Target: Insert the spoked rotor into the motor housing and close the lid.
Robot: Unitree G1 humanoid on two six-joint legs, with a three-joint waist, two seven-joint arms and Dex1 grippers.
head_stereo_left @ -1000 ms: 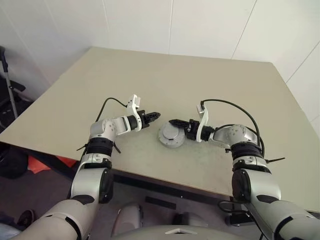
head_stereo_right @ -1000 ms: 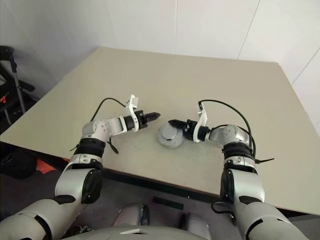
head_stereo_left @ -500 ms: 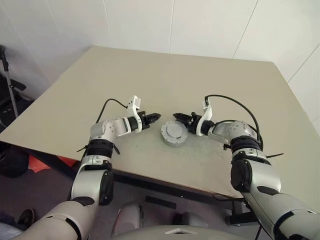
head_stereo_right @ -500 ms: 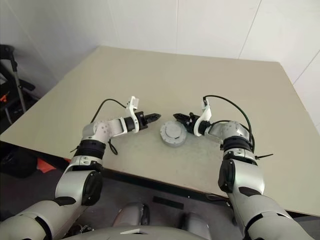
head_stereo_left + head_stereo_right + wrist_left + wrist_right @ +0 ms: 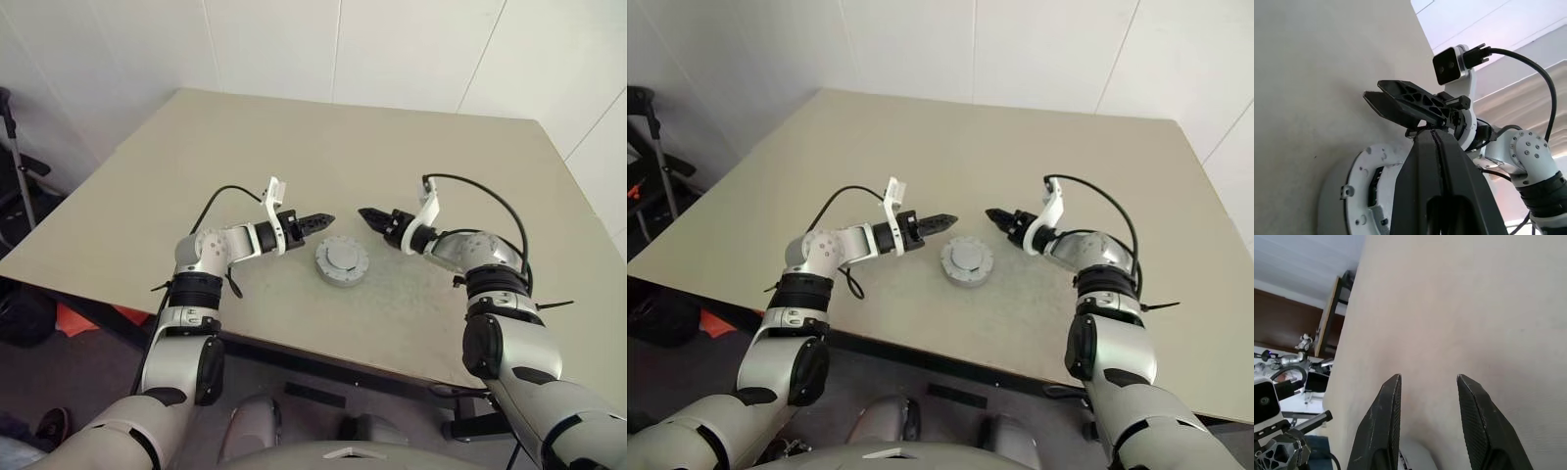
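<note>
The housing [image 5: 342, 261] lies flat on the table [image 5: 392, 157], just below the middle of the left eye view; its round face points up, so its axis stands upright and it has no long side; the lid [image 5: 343, 258], a plain grey disc with a ribbed rim, sits on top of it, closed; in the left wrist view the housing's silver wall [image 5: 1359, 188] shows with small lugs along the rim, resting on the tabletop.

The left gripper [image 5: 325, 218] hangs left of centre, above and to the upper left of the housing, apart from it; its fingers are pressed together with nothing between them and point toward the right of the frame.

The right gripper [image 5: 365, 214] hangs right of centre, to the upper right of the housing, apart from it; its fingers [image 5: 1382, 423] stand partly spread with only bare table between them, holding nothing, and point toward the left of the frame.

The two tips face each other across a small gap above the housing; nothing lies between them.
</note>
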